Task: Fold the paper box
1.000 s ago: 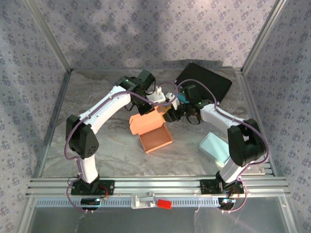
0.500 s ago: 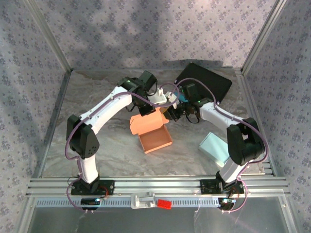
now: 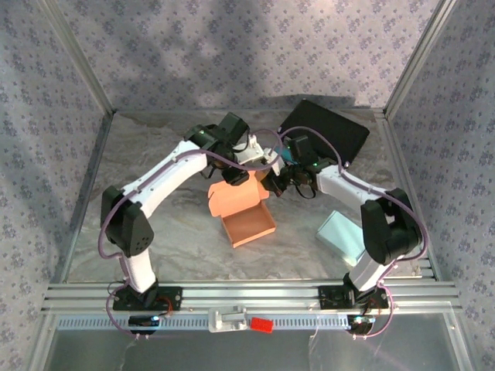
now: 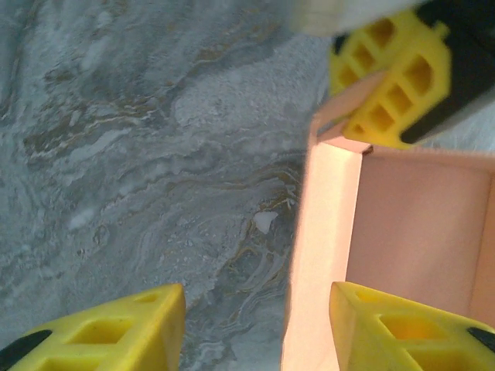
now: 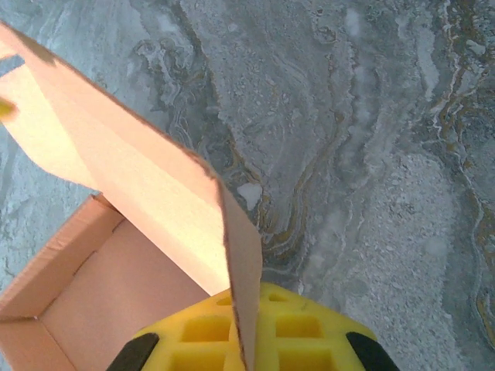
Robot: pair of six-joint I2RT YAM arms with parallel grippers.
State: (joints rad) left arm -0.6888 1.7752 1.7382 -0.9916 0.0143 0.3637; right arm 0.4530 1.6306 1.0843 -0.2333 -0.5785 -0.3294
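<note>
Wrist views reveal right hand point(image 5: 246, 337) pinching box flap point(image 5: 124, 174), left hand point(image 4: 259, 313) open.

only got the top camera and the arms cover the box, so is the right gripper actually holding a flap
Observer: Yes. The right wrist camera shows the right gripper shut on the thin edge of an upright flap of the box.
Operator: and the left one
Observer: The left gripper is open. Its fingers are well apart, with one side of the box standing in the gap, not pinched.
Operator: anything inside the box
Observer: The part of the inside that shows is bare cardboard.
</note>
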